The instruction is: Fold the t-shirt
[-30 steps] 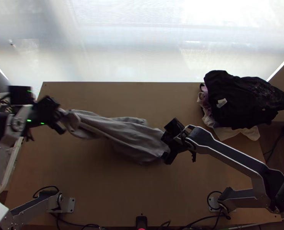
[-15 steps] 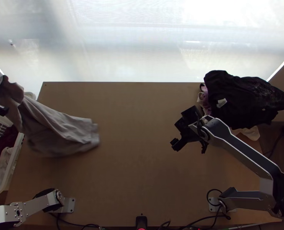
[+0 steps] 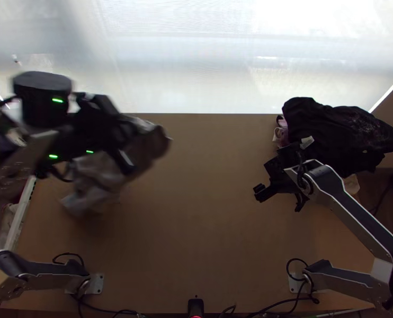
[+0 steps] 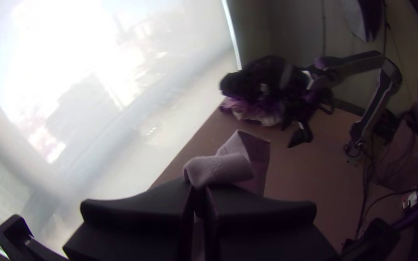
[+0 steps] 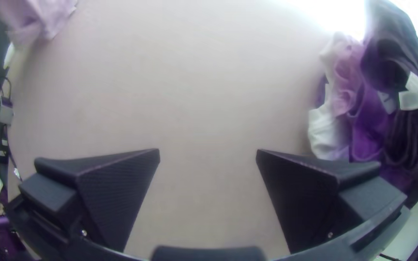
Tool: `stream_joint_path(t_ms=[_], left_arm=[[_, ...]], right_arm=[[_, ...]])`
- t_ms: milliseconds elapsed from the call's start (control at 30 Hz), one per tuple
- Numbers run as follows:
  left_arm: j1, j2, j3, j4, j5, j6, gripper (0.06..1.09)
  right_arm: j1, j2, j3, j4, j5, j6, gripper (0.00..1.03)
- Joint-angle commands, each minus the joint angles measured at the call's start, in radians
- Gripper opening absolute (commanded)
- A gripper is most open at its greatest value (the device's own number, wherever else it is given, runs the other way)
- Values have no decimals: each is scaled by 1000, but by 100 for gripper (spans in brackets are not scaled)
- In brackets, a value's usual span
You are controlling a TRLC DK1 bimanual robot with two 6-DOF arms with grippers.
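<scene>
T-shirt (image 3: 93,183), grey and bunched, is left of centre in the top view, its upper part cut across by the dark left gripper (image 3: 126,161) and its outline smeared by blur.

At the far left, a white basket (image 3: 20,214) slips under the left arm (image 3: 24,153); mostly its rim and a bit of pale cloth (image 3: 7,220) show, the rest being hidden or cut off by the frame. The left arm is blurred too, its links hard to separate. In the left wrist view, the left gripper's fingers (image 4: 141,212) are pressed together on the T-shirt, a rolled fold of it poking out at their tips; which part of the garment that is, I cannot tell.

Right of centre, the right gripper (image 3: 269,185) hangs over the table (image 3: 196,233), its fingers (image 5: 117,193) spread wide with bare wood between them in the right wrist view. At the upper right, a black garment (image 3: 339,132) lies heaped over pink and white cloth (image 3: 282,132), hiding most of it; the right arm (image 3: 350,206) crosses the pile's lower edge.
</scene>
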Motion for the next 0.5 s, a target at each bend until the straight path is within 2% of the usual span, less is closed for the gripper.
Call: stream_joint_path(t_ms=[0, 100, 167, 200, 233, 300, 467], left_arm=[[-400, 218, 1, 78, 21, -43, 16], [-437, 327, -5, 98, 116, -40, 16], [-456, 379, -4, 157, 139, -60, 16], [-465, 404, -2, 192, 139, -68, 22], [-475, 425, 1, 221, 139, -69, 43], [-492, 450, 10, 243, 139, -68, 104], [-508, 402, 12, 243, 139, -108, 104]], right_arm=[[-126, -94, -57, 0, 2, 10, 93], [-247, -145, -68, 0, 8, 17, 93], [-325, -178, -71, -3, 11, 11, 93], [-354, -192, -72, -7, 11, 4, 93], [-377, -205, -74, -13, 11, -3, 93], [-410, -224, -78, -26, 13, -7, 93], [-419, -263, -81, -44, 19, -4, 93]])
